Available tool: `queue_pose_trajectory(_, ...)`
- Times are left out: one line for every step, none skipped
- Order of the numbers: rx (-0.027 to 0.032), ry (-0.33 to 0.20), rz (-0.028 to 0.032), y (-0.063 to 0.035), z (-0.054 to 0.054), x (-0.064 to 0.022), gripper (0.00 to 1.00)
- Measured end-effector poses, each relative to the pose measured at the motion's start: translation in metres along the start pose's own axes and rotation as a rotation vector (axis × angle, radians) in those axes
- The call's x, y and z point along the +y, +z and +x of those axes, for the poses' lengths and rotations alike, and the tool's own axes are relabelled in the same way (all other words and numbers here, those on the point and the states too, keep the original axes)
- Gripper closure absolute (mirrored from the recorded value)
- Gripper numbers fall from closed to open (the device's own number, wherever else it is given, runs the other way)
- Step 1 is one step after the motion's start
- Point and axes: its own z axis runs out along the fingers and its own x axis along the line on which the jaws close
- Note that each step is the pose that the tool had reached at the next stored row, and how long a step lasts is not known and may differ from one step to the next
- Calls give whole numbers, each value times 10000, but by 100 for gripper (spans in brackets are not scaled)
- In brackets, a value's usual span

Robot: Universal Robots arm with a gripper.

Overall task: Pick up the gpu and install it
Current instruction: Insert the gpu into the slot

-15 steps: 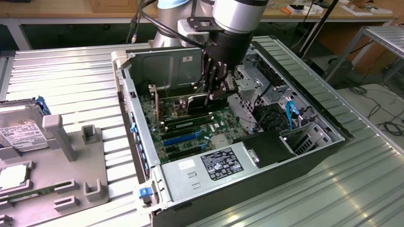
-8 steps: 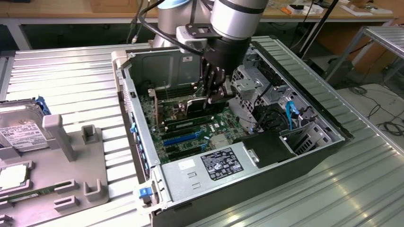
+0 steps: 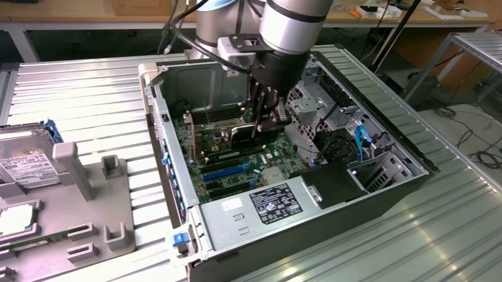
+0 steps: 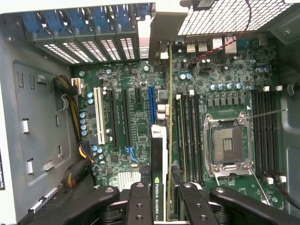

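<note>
The gripper (image 4: 159, 206) is part-closed on the gpu (image 4: 159, 178), its fingers (image 4: 138, 204) pinching the thin card from both sides along its upper edge. The card hangs edge-down straight below the hand, inside the open computer case (image 3: 176, 194). Its long axis runs away from the hand toward the case's rear wall, where its silver bracket (image 4: 159, 51) reaches the row of slot covers (image 4: 93, 42). Just beyond it lies the motherboard (image 4: 220, 84), with the blue slot (image 4: 151, 103) running parallel and right beside the card's line. It is not yet seated, as far as I can judge.
</note>
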Motion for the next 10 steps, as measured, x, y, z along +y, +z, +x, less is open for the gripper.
queue_pose_trajectory(0,0,1,14,3,3,73)
queue_pose_trajectory(0,1,4,36,8,8,73)
queue_pose_trajectory(0,1,7,56,12,14,73)
queue_pose_trajectory(-1,0,10,78,16,22,73)
queue_pose_trajectory(0,0,13,105,19,33,73)
queue_pose_trajectory(0,0,14,122,22,40,73)
queue_pose_trajectory(-1,0,16,136,24,45,73)
queue_pose_trajectory(-1,-1,18,156,26,52,73)
queue_pose_trajectory(-2,0,20,170,28,58,73)
queue_pose_trajectory(-1,0,21,185,29,65,73)
